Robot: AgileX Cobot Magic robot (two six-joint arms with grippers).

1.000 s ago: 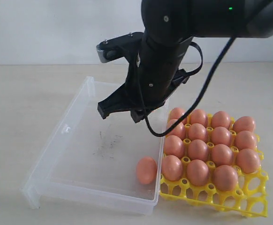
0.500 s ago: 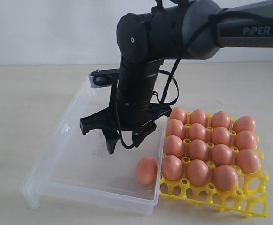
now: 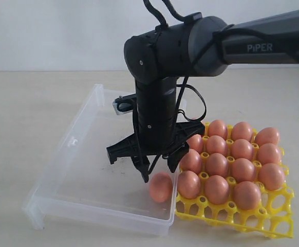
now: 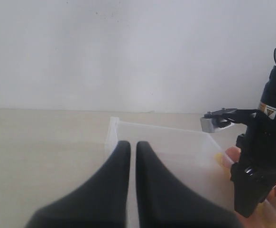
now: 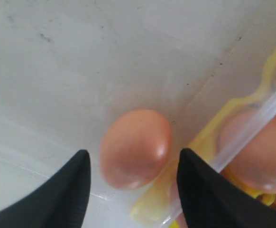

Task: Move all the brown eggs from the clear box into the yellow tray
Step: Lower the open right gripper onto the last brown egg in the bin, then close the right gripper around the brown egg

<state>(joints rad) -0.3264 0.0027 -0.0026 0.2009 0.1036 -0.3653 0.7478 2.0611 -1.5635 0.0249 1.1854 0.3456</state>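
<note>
1. Room: lone egg (image 3: 161,187) down on the floor of the clear box (image 3: 82,154), right by the wall next to the yellow tray (image 3: 273,227); plenty of bare floor on the other side
2. Right gripper (image 3: 158,171) hanging just over that egg, fingers spread either side, not touching it
3. Left gripper (image 4: 133,147) off by one end of the box, fingers pressed together, nothing held
4. Looks: smooth matte orange-brown oval, same as the other brown eggs (image 3: 217,165) sitting in the tray

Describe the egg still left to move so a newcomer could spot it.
Find the clear box beside the yellow tray. In its near corner next to the tray lies one brown egg, below the open right pincer. It alone lies on the box floor; the other eggs sit in tray cups.
</note>
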